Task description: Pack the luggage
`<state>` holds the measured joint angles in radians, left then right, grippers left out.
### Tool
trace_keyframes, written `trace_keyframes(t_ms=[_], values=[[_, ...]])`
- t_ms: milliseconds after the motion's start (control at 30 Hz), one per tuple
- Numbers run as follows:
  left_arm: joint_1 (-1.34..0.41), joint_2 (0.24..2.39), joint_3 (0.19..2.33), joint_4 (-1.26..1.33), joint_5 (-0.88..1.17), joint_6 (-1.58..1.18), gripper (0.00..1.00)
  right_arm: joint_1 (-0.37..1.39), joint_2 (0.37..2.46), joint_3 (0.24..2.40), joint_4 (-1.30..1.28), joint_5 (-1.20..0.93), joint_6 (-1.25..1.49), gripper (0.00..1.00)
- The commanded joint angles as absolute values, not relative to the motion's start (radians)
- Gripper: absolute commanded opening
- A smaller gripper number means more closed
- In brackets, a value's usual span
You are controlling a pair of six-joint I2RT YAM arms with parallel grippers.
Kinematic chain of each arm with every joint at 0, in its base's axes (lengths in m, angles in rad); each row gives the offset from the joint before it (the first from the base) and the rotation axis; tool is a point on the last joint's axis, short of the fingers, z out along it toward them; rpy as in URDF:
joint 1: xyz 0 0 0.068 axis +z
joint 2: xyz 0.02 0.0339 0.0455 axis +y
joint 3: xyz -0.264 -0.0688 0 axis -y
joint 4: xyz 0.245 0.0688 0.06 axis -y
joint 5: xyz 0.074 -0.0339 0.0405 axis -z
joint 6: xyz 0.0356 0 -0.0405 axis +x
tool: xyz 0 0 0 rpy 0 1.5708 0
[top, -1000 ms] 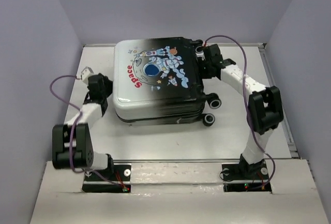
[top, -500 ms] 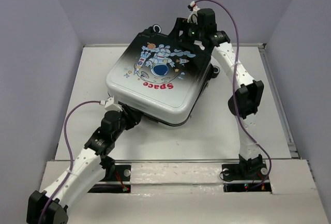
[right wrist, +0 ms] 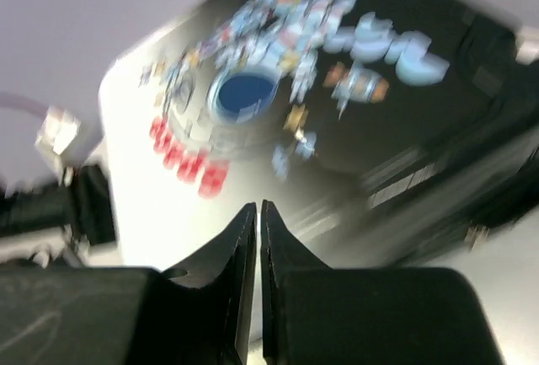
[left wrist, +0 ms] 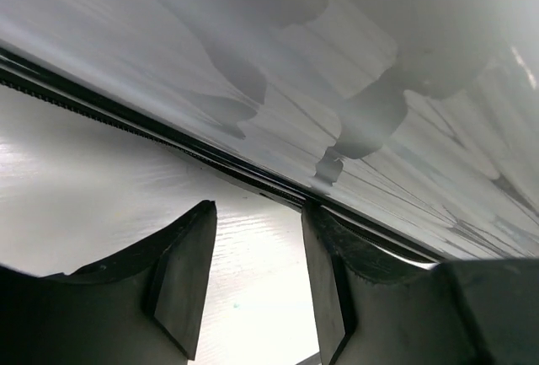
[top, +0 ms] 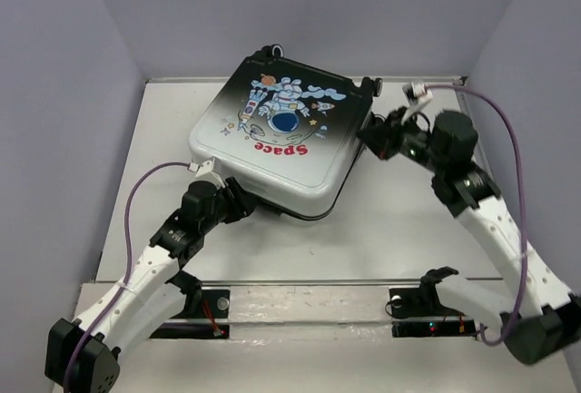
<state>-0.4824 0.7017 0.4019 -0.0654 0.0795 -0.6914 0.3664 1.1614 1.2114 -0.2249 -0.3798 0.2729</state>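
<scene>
The luggage (top: 272,152) lies shut on the white table, turned at an angle, astronaut and red "Space" print facing up. My left gripper (top: 240,203) is at its near-left edge, open and empty. In the left wrist view the silver shell (left wrist: 337,61) and its dark zipper seam fill the top, and the left gripper (left wrist: 257,243) has its right finger (left wrist: 330,289) against the seam. My right gripper (top: 371,136) hangs just off the case's right side, shut and empty. The right wrist view is blurred: the right gripper (right wrist: 257,206) points at the printed lid (right wrist: 253,104).
White table (top: 399,230) with raised rails at the back and right edges. Grey walls enclose left, back and right. The suitcase's black wheels and handle side face the far right. Purple cables trail from both wrists.
My right arm has swung from above the case's far corner up to its right side, away from the shell. The case has shifted slightly. My left gripper stays at the near-left edge.
</scene>
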Motion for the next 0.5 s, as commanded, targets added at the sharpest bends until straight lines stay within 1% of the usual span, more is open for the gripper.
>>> trace_keyframes(t_ms=[0, 33, 100, 133, 167, 200, 233, 267, 400, 467], values=[[-0.491, 0.745, 0.526, 0.101, 0.098, -0.686, 0.57, 0.385, 0.976, 0.791, 0.077, -0.431, 0.342, 0.10], [-0.489, 0.752, 0.557, 0.103, 0.063, -0.684, 0.57, 0.399, 0.941, 0.665, 0.145, -0.449, 0.342, 0.11], [-0.489, 0.765, 0.601, 0.097, 0.029, -0.684, 0.58, 0.399, 0.896, 0.548, 0.219, -0.425, 0.350, 0.20], [-0.488, 0.768, 0.615, 0.092, 0.017, -0.681, 0.58, 0.399, 0.878, 0.473, 0.242, -0.414, 0.344, 0.31], [-0.488, 0.770, 0.632, 0.086, 0.011, -0.680, 0.59, 0.399, 0.868, 0.447, 0.282, -0.417, 0.336, 0.39], [-0.488, 0.772, 0.655, 0.071, -0.042, -0.680, 0.59, 0.399, 0.877, 0.430, 0.299, -0.440, 0.330, 0.45], [-0.488, 0.770, 0.663, 0.071, -0.049, -0.680, 0.59, 0.399, 0.894, 0.425, 0.307, -0.458, 0.325, 0.49], [-0.488, 0.769, 0.666, 0.069, -0.055, -0.680, 0.60, 0.399, 0.916, 0.420, 0.324, -0.477, 0.319, 0.51], [-0.488, 0.744, 0.647, 0.040, -0.037, -0.678, 0.58, 0.408, 1.000, 0.364, 0.452, -0.428, 0.316, 0.51], [-0.488, 0.729, 0.609, 0.023, -0.029, -0.677, 0.55, 0.408, 1.043, 0.353, 0.570, -0.477, 0.318, 0.51]])
